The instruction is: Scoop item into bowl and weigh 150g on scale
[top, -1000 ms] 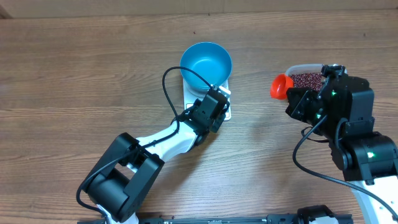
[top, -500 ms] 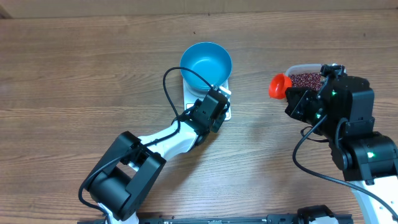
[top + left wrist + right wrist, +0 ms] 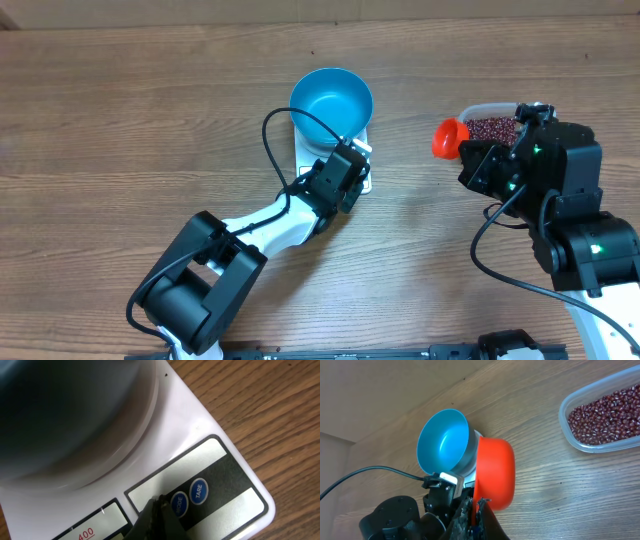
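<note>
Touching the scale, the closed, empty left claw is likely needing TARE, gently; right claw is clamping the scoop.

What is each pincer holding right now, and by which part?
Right pincer: the orange scoop, gripped by its handle below the cup. Left pincer: nothing; shut, tip at the scale.

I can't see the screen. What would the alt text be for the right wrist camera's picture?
The right gripper holds a red-orange scoop above a wooden table. To the left of the scoop stands an empty blue bowl, and at upper right lies a clear tub filled with dark red beans.
</note>
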